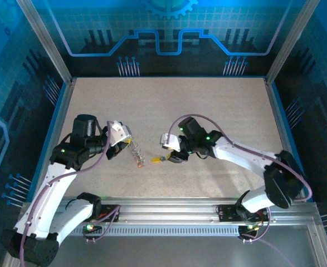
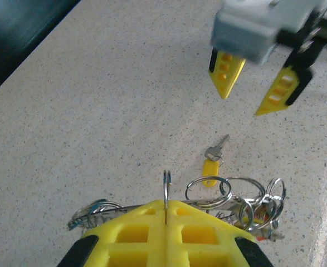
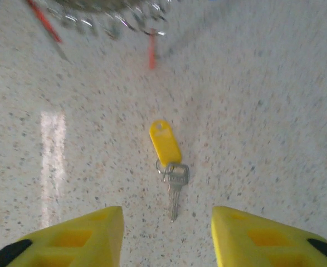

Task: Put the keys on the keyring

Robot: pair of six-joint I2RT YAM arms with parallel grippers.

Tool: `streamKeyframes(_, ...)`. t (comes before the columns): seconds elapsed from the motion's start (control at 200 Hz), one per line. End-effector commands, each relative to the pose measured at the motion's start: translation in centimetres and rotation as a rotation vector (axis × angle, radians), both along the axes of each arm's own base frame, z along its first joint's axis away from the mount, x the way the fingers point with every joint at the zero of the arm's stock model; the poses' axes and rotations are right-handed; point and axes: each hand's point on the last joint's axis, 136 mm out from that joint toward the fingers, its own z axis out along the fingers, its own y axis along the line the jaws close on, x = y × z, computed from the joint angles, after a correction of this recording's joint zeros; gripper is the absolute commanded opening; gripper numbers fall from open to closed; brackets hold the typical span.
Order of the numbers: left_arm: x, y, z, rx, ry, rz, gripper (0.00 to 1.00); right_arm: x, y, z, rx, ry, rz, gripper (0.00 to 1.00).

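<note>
Closest, my left gripper (image 2: 166, 211) is clamped on the keyring (image 2: 166, 186), which already seems to carry a red tag (image 3: 151, 53). One yellow-tagged key (image 3: 165, 143) lies loose on the surface (image 3: 263, 111) near the keyring, beneath my right gripper (image 3: 166, 216), open and empty, yet to be threaded

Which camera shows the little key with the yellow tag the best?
The right wrist view. There the yellow-tagged key lies near the middle, big and close, with its tag, small ring and silver blade all easy to tell apart. The left wrist view shows it smaller and farther off. In the top view it is just a yellow speck.
</note>
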Motion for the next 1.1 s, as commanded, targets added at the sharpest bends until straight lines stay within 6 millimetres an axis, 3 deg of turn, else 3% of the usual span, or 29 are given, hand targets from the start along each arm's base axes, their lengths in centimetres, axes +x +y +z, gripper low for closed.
streamKeyframes(0.0,0.2,0.6,-0.2,-0.050,0.043,0.064,0.00,1.0,0.3,-1.3,-0.056,0.117,-0.128,0.38)
streamKeyframes(0.09,0.7,1.5,-0.9,-0.075,0.070,0.123,0.00,0.5,1.6,-2.4,-0.047,0.213,-0.170,0.40)
streamKeyframes(0.2,1.1,2.2,-1.1,-0.103,0.057,0.169,0.00,-0.7,2.8,-4.2,-0.100,0.209,-0.134,0.44)
streamKeyframes(0.315,1.2,2.4,-1.3,-0.110,0.000,0.174,0.00,-3.0,3.9,-4.9,-0.144,0.094,0.134,0.46)
streamKeyframes(0.405,1.2,2.8,-1.5,-0.112,-0.033,0.196,0.00,-4.0,3.0,-4.7,-0.194,-0.046,0.390,0.45)
streamKeyframes(0.565,1.0,2.8,-1.6,-0.128,-0.077,0.197,0.00,-2.1,2.3,-5.1,-0.203,-0.205,0.569,0.44)
streamKeyframes(0.7,0.8,2.6,-1.3,-0.147,-0.079,0.192,0.00,-0.8,2.4,-7.1,-0.269,-0.223,0.638,0.39)
streamKeyframes(0.975,0.9,2.3,-1.6,-0.187,-0.064,0.195,0.00,0.7,3.6,-10.3,-0.405,-0.316,0.705,0.39)
streamKeyframes(1.091,0.9,2.4,-1.7,-0.181,-0.068,0.201,0.00,1.5,3.4,-10.4,-0.425,-0.327,0.693,0.37)
